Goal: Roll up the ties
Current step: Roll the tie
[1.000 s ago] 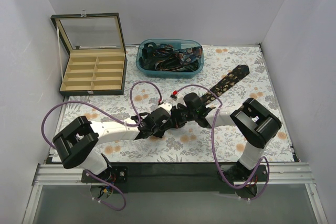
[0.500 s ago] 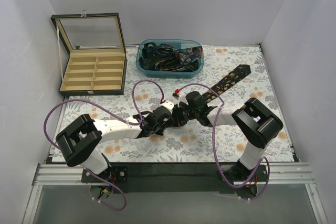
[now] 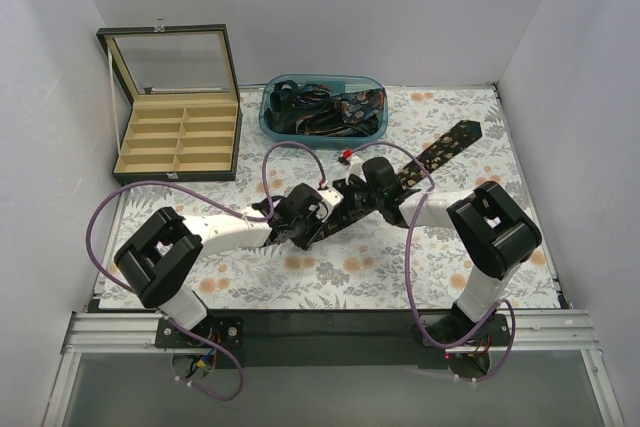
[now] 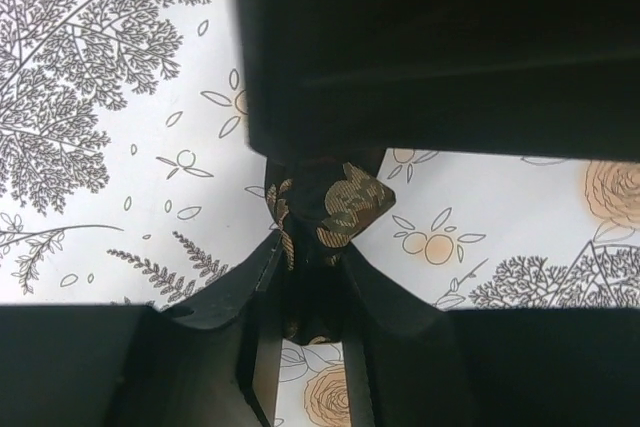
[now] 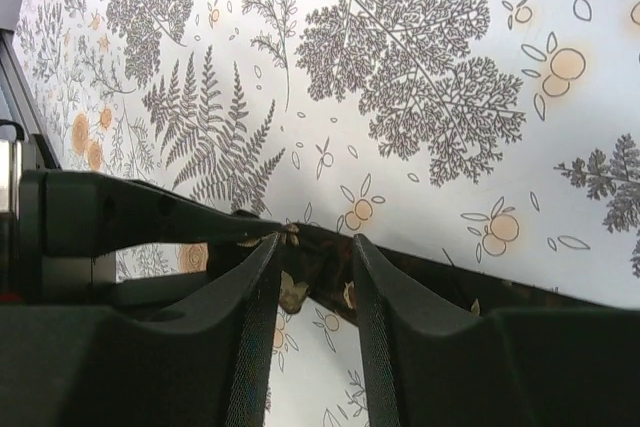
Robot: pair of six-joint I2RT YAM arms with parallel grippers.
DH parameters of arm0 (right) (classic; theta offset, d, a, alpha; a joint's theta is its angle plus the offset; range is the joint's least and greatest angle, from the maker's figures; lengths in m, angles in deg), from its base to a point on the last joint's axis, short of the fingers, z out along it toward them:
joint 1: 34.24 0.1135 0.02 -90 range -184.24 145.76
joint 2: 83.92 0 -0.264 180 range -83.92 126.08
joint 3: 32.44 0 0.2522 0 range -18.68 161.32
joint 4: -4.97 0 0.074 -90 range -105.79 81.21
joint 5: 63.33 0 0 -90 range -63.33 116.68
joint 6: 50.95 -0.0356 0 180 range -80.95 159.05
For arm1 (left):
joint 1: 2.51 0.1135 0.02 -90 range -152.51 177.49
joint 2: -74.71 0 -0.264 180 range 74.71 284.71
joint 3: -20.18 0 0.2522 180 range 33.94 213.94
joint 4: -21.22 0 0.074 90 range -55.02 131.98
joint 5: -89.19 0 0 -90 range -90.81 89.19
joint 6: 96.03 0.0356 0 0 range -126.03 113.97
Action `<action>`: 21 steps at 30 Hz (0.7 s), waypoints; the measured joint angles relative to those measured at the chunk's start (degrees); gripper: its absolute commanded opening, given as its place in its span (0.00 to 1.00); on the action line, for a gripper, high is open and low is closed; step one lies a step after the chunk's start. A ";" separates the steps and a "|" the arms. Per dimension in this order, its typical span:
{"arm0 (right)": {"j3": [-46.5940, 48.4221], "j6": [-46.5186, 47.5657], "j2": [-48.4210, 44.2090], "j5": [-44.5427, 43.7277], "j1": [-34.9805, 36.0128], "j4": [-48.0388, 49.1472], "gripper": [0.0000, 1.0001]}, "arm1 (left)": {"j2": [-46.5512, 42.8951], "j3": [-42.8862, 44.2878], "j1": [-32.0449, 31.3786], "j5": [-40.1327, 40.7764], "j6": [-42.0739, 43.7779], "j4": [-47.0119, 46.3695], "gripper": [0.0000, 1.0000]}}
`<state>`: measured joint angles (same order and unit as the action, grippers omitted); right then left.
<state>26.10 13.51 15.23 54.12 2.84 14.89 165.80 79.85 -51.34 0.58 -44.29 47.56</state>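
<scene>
Field notes: both pincers meet low over the middle of the desk (image 3: 330, 287), which is covered by a floral cloth. The left pincer (image 4: 312, 252) is narrow, its fingers (image 4: 215, 302) pinched on a bunched fold of the dark, gold-flecked necktie (image 4: 335, 207). The fold pokes out just ahead of the tips and sits on the cloth. A dark mass fills the view just beyond that fold, and we cannot tell which part it is. The right pincer (image 5: 315, 247) has its fingers a little apart, with cloth showing in the gap. The necktie's band crosses between the tips, and one left-pincer finger lies close beside it. From overhead, the necktie runs flat out from under the right pincer's wrist, and its end lies well apart from both pincers. Well beyond both pincers a teal bin (image 3: 320, 137) holds more ties (image 3: 320, 107). Off to the far left of the left pincer stands an open divided case (image 3: 176, 176), lid upright.
</scene>
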 measured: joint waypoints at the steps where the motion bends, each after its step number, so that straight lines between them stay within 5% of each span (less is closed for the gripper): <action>1: 0.44 -0.07 0.31 -0.07 -0.02 0.02 0.36 | 0.04 0.04 0.15 -0.68 0.66 0.15 0.26; 21: -0.46 -3.32 1.64 1.40 0.66 0.72 0.28 | 1.16 1.95 2.01 -4.59 3.26 2.56 0.29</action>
<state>25.64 10.19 16.87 55.52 3.50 15.61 166.96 81.80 -49.33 -4.01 -41.03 50.12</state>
